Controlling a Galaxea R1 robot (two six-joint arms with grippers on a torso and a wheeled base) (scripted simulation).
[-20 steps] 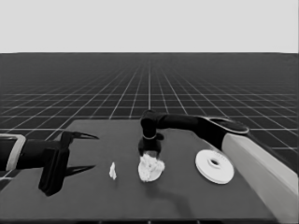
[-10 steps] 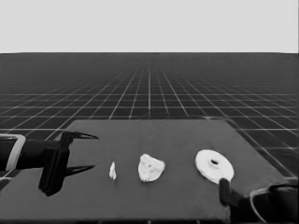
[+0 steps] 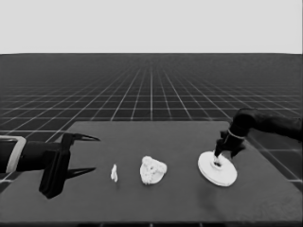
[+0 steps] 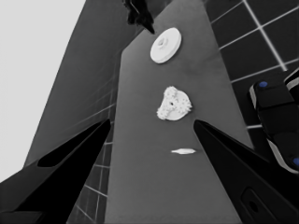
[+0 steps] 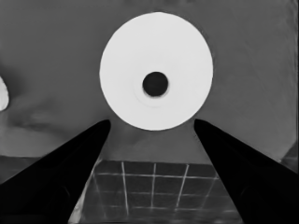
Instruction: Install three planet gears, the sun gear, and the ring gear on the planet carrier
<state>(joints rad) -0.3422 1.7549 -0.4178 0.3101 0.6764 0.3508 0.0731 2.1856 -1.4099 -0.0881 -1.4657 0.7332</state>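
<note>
While the left tool point(image 3: 87, 153) waits over the table's point(image 3: 142, 137) left end with its fingers spread wide and nothing between them, the right tool point(image 3: 222, 158) has its tips down at the larger round part point(image 3: 217, 169), which lies flat toward the right end. Its own wrist view shows both fingers parted less than the disc's width, with the part's dark centre hole point(image 5: 155, 84) lined up between them, so it grips nothing yet; my guess is that the fingers are meant to go down at the hole for a grasp.

Near the middle of the table sits the smaller round part point(image 3: 152, 170), its outline lumpy. The left wrist view explains this: toothed gears point(image 4: 174, 103) sit bunched on top of it, with a small dark hole showing among them. How many are seated I cannot tell. That stack lies well apart from the larger part, probably so the big disc can be lifted across and lowered over it.

Left of the stack, just beside it, the thin white piece point(image 3: 114, 172) stands as a small sliver in the head view, while the left wrist view shows it as a slim pointed strip lying flat.
</note>
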